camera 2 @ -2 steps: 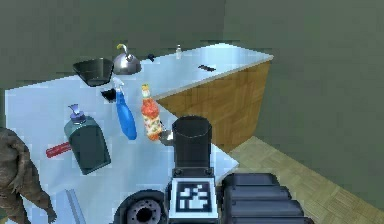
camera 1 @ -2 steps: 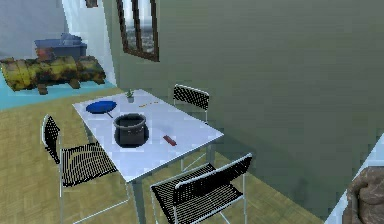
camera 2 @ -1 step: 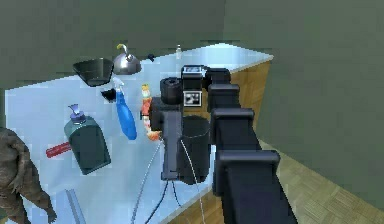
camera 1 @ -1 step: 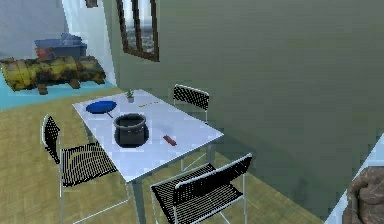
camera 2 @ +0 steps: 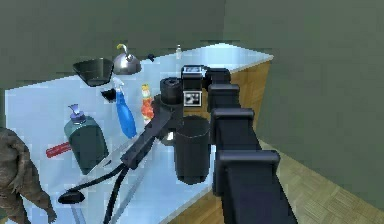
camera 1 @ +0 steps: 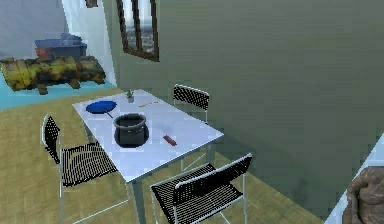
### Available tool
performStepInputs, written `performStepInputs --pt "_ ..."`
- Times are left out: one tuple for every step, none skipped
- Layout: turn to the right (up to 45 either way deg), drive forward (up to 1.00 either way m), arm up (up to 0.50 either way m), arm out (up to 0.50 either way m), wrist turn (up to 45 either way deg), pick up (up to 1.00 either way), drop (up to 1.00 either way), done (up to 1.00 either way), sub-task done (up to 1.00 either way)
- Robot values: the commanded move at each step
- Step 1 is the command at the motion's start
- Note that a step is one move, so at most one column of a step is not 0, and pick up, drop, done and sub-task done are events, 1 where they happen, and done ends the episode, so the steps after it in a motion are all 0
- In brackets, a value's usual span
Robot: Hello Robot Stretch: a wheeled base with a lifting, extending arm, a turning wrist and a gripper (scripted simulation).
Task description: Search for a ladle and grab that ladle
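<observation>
So in the arm side view the arm (camera 2: 240, 160) comes up from 6 o'clock and the gripper (camera 2: 128, 160) pokes out toward 8 o'clock over a pale blue counter (camera 2: 40, 105). Further toward 8 o'clock reaches a dark long thing with a round end, pretty sure that's the gripper's own finger. I honestly can't tell the gripper's finger state or whether it's got hold of anything. Teal soap dispenser (camera 2: 86, 140) at the gripper's 10 o'clock, blue bottle (camera 2: 125, 115) at 12, black bowl (camera 2: 92, 70) and kettle (camera 2: 125, 62) beyond. Forward view: white table (camera 1: 190, 128) with a dark pot (camera 1: 130, 129), blue plate (camera 1: 99, 107) at its 11 o'clock.
</observation>
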Motion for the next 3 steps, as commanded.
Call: performStepInputs --pt "0.0 0.0 0.0 0.0 45.0 0.0 0.0 0.0 0.0" --pt "0.0 0.0 0.0 0.0 45.0 0.0 0.0 0.0 0.0" --pt "0.0 0.0 0.0 0.0 30.0 0.0 0.0 0.0 0.0"
